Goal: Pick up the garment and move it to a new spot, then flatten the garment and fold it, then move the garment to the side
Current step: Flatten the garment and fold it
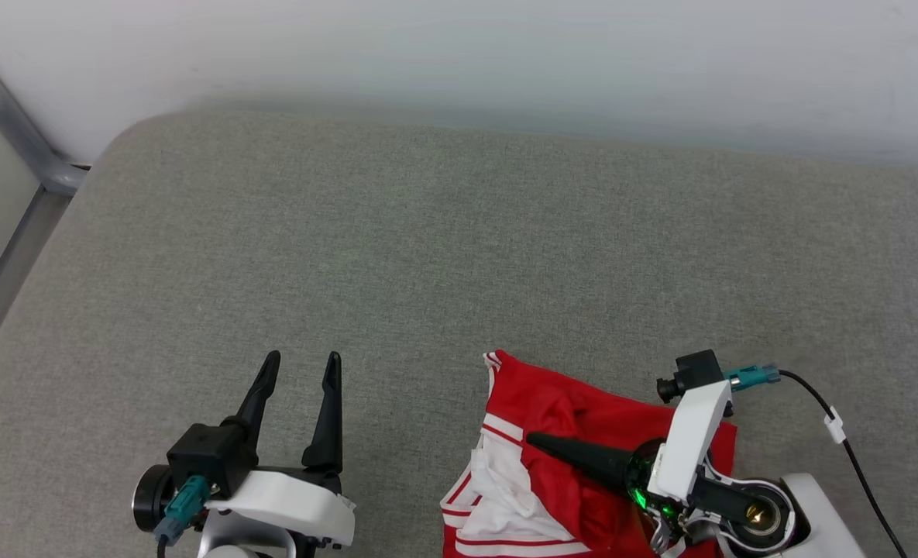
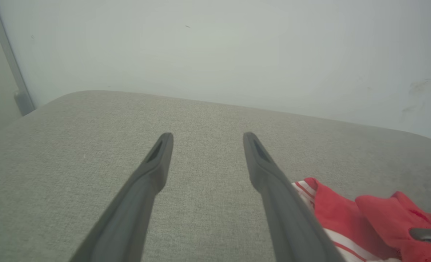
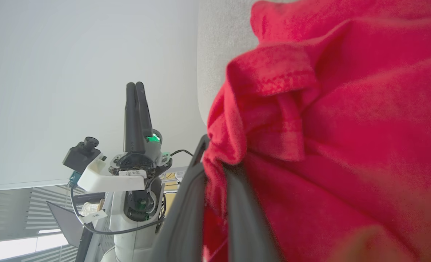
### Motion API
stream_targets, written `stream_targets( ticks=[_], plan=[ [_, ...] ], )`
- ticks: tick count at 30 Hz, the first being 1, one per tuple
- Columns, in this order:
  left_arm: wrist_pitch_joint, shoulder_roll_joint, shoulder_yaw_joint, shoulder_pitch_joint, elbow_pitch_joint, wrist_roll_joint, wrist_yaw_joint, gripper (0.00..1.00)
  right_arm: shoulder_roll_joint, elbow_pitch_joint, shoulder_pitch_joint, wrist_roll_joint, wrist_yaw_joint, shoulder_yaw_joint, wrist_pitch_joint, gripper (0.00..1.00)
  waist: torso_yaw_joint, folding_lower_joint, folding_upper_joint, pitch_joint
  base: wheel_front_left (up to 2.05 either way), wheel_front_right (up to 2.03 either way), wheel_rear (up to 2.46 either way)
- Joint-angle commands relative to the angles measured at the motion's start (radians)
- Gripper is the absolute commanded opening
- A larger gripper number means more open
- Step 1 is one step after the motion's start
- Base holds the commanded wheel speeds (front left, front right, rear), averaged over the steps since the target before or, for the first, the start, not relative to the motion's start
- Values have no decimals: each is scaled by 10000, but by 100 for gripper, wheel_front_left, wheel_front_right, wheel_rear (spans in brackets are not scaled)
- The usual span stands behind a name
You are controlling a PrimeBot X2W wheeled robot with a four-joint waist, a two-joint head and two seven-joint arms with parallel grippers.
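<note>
The garment [image 1: 559,407] lay bunched at five o'clock on the grey cushion [image 1: 428,256]. The right gripper [image 1: 538,442] was clenched on a red fold (likely to rearrange it), while the left gripper [image 1: 302,360], at seven o'clock, stood spread wide, holding nothing.
</note>
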Motion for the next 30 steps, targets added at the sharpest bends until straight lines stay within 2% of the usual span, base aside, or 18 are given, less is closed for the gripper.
stream_targets(
  ticks=[1,2,8,13,17,24,30],
  plan=[
    [-52,-66,24,-193,55,50,-31,100,13,61,-119,-134,-1,161,-211,80,31,0,0,126,0,0,0],
    [-55,-103,23,-219,92,54,-56,100,13,108,-112,-153,-2,264,-321,100,32,0,0,152,0,0,0],
    [-67,-184,111,-317,263,120,-144,100,-26,-414,-260,-639,-1,754,-809,100,-112,0,0,131,0,0,0],
    [-63,-199,217,-211,325,196,-216,100,-465,-1528,-232,-1369,-2,1112,-1348,100,-324,0,0,-44,0,0,0],
    [-60,-216,293,-105,379,218,-262,100,-924,-2268,-111,-2282,-1,1210,-2177,100,-513,0,0,-217,0,0,0],
    [-59,-139,421,112,454,252,-250,100,-1786,-2669,230,-5046,-2,479,-4451,100,-869,0,0,-601,0,0,0],
    [-50,-59,503,348,494,215,-142,100,-2185,-2525,929,-7654,-2,-1040,-5923,100,-1252,0,0,-967,0,0,0]
  ],
)
